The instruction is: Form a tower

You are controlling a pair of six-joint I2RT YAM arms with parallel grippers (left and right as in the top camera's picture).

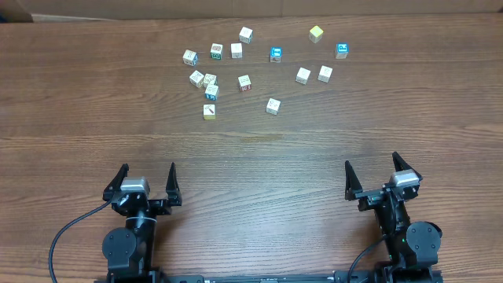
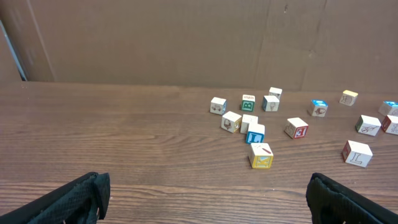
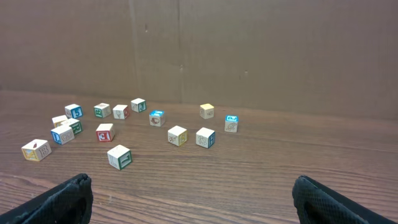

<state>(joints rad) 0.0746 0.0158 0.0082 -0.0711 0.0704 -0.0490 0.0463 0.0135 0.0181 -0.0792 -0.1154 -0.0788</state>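
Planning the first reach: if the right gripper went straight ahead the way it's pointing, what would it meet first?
Hard to say: the pale cube with blue edges is nearly dead ahead of the open right gripper, but the gripper's height above the table is unclear, so it may meet that cube or pass over it.

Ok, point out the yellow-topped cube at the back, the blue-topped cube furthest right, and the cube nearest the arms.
Yellow-topped cube (image 1: pixel 316 33): overhead view, on its top face.
Blue-topped cube (image 1: pixel 342 50): overhead view, on its top face.
Nearest cube (image 2: pixel 262 160): left wrist view, on its front face.
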